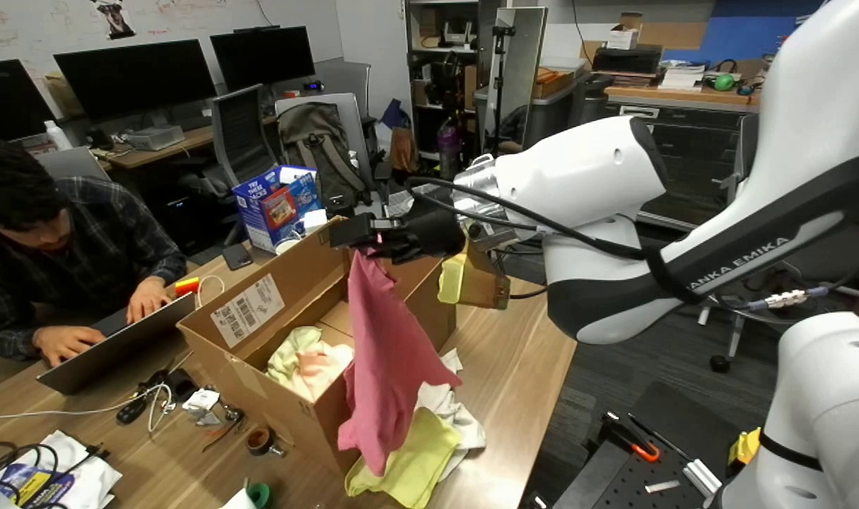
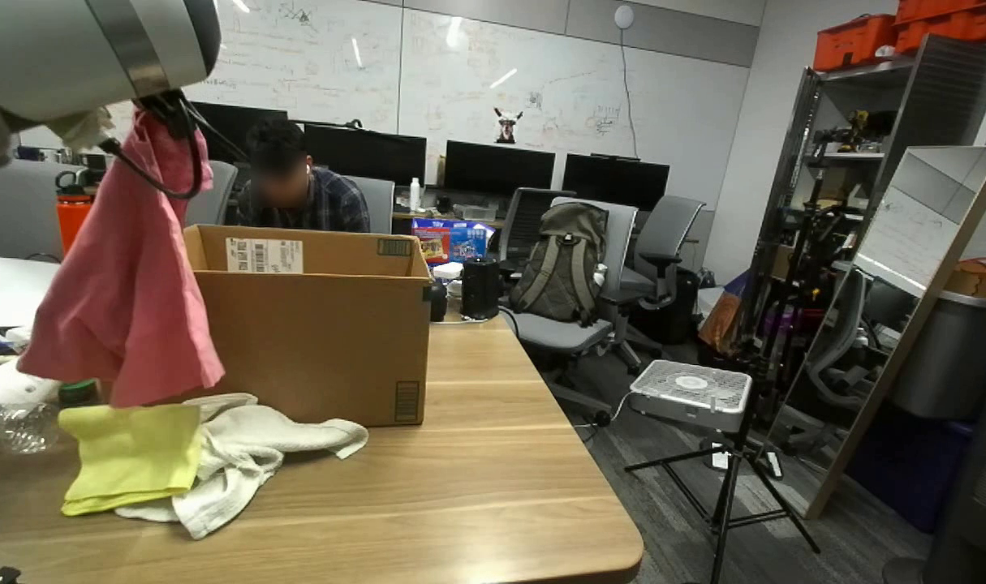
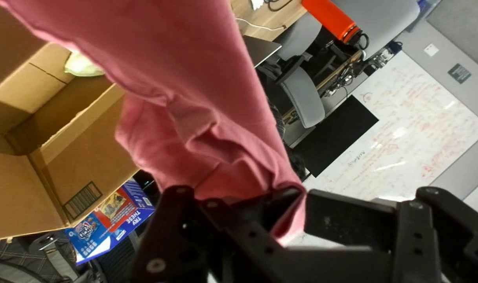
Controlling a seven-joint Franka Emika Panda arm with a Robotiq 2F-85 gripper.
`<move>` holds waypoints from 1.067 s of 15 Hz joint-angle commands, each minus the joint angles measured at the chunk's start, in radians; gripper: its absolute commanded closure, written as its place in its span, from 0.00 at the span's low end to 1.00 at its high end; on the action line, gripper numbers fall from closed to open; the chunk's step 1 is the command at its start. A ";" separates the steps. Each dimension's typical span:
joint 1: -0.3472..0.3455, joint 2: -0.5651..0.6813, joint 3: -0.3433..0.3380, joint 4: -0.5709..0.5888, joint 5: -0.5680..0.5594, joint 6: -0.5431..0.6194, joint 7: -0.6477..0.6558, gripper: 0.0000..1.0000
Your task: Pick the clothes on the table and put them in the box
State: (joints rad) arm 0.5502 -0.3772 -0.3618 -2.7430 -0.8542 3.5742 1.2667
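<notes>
Laundry duty, and as I read it we're on the carry step: the pink cloth hangs from the jaws around the middle of the frame in an exterior view. The jaws are pinching its upper end, best seen toward the bottom of the wrist view. Catch is, its lower part dangles below the rim of the cardboard box and looks to be outside it, so letting go now seems like a bad call. The hem comes down right by the yellow cloth; can't tell if they touch. Next move, I'd say: raise it till the hem clears the rim, swing it over the opening, lower, release. Floppy stuff like this could easily drape over the edge. Headcount: one pink cloth in the jaws, one yellow cloth on the tabletop at lower left of an exterior view, and what looks like one white cloth touching the yellow one, though folds could hide another. One box, with a pale green-and-peach bundle inside; no idea if that's one piece or two. Plus one person at one laptop, left side of an exterior view.
</notes>
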 commanded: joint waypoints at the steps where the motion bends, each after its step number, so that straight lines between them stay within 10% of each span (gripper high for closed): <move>1: 0.029 -0.119 0.050 0.000 0.009 -0.074 0.069 1.00; 16: -0.056 -0.133 0.385 0.160 0.290 -0.144 0.153 1.00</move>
State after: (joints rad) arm 0.5547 -0.5322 -0.0661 -2.6569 -0.6346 3.4459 1.3932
